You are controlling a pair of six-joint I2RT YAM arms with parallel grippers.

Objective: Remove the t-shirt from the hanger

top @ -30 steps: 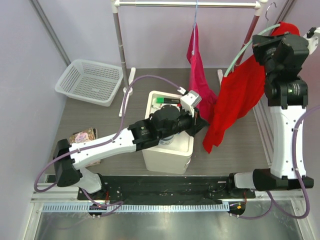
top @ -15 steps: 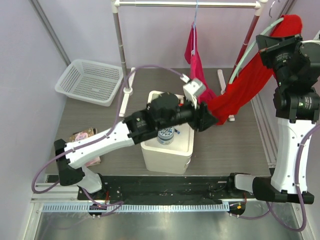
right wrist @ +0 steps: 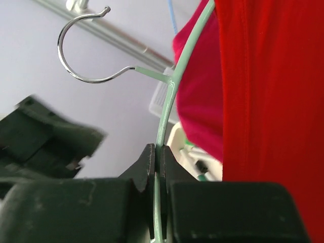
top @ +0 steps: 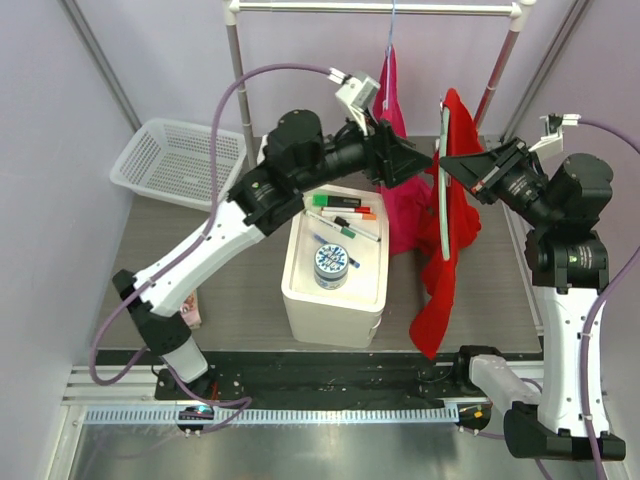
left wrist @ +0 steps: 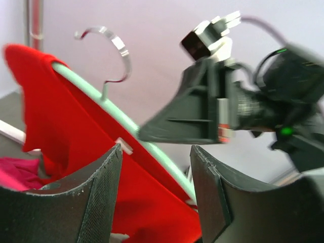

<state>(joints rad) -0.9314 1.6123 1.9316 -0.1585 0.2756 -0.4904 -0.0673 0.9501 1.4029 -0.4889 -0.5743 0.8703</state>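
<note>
The red t-shirt hangs on a pale green hanger held in the air right of the white bin. My right gripper is shut on the hanger's green arm just below its metal hook, with the shirt draped to the right. My left gripper is open and raised, its tips facing the hanger from the left. In the left wrist view its fingers frame the red cloth and green bar without touching them.
A magenta garment hangs from the rail just behind my left gripper. A white bin holding markers and a round tin stands below. A white basket sits at the back left. Rack posts rise on both sides.
My left gripper opened, let go of the red shirt's hem and rose toward the hanger. My right arm swung the hanger down and left, and the shirt now hangs straight down.
</note>
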